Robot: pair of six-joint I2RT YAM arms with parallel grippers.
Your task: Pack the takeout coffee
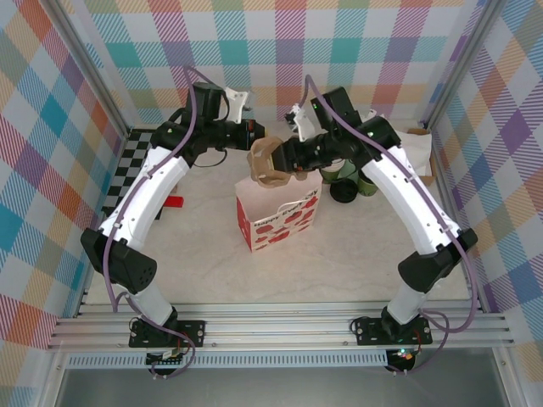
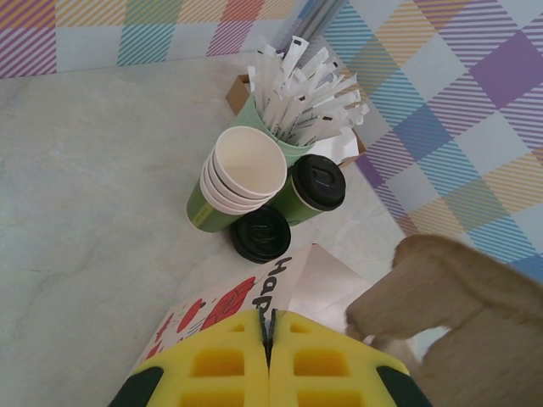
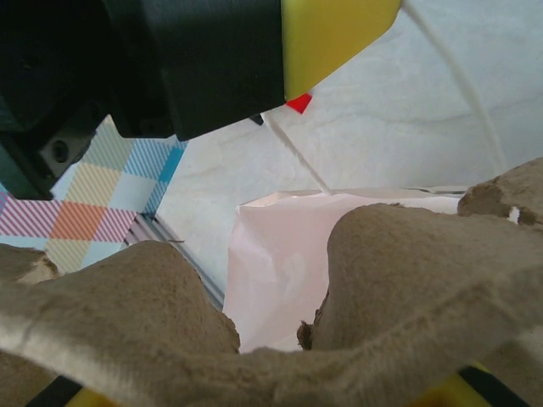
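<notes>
The takeout coffee [image 2: 312, 188], a dark-green cup with a black lid, stands on the table beside loose black lids [image 2: 261, 234]. My left gripper [image 2: 270, 332] is shut and empty above the open mouth of the white paper bag [image 1: 278, 219] printed with red apples. Just above that mouth, my right gripper [image 1: 294, 158] holds a brown pulp cup carrier [image 1: 270, 166]. In the right wrist view the carrier [image 3: 254, 331] hides the fingertips, and the bag's pale inside [image 3: 280, 271] lies just beyond it.
A stack of lidless green cups [image 2: 239, 176] and a pale-green cup of white-wrapped sticks [image 2: 297, 93] stand by the coffee near the right wall. A small red object [image 1: 174, 202] lies left of the bag. Checked walls enclose the table.
</notes>
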